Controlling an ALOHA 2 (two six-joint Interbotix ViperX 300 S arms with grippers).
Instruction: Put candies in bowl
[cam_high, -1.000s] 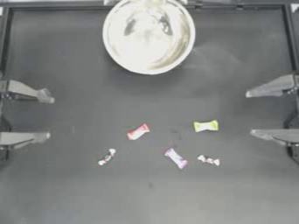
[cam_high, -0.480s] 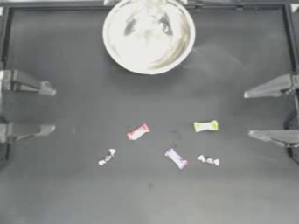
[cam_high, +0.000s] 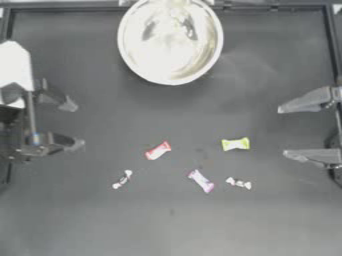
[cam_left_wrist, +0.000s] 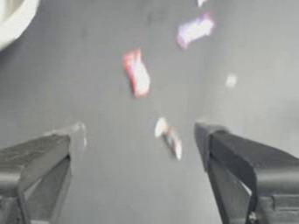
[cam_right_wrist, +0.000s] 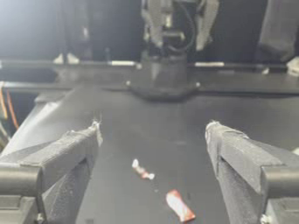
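- Candies are all lying loose on the counter (cam_high: 171, 230) in the top view: red-pink candy (cam_high: 157, 150), yellow-green candy (cam_high: 235, 144), purple-white candy (cam_high: 201, 180) and two whitish ones (cam_high: 122, 179) (cam_high: 238, 183). The bowl (cam_high: 169, 40) is sitting well apart, holding none.
- Left gripper (cam_high: 72, 125) is reaching in with fingers spread; right gripper (cam_high: 283, 131) is waiting at the far side, fingers also apart.
- Left wrist view: the left gripper's fingers are framing a whitish sweet, the red-pink one lying beyond.
- Right wrist view: nothing is sitting between that gripper's fingers.
- Judgement: the first pick is beginning; next calls for lowering and pinching precisely.
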